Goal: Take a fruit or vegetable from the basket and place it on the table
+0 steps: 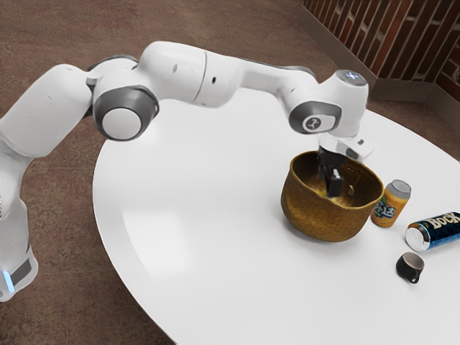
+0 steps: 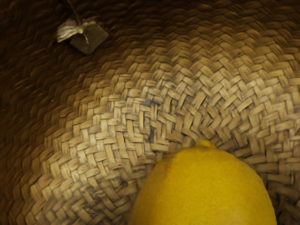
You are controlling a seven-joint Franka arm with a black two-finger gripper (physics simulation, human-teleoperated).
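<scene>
The gripper (image 1: 330, 181) is lowered into the mouth of the brown woven basket (image 1: 327, 219), below its rim; whether it is open or shut cannot be told. In the wrist view a yellow lemon (image 2: 204, 190) lies large at the lower edge, just under the hand, its pointed tip towards the woven basket bottom (image 2: 126, 136). The near basket wall hides most of the inside in the exterior view, where only a trace of yellow appears by the gripper. Contact between gripper and lemon cannot be made out.
Beside the basket, towards the exterior view's right, stands an orange can (image 1: 390, 205). Farther right are a blue can (image 1: 435, 231) lying on its side and a small dark cup (image 1: 410, 268). All rest on the round white table (image 1: 208, 215). A tag (image 2: 89, 38) hangs inside the basket.
</scene>
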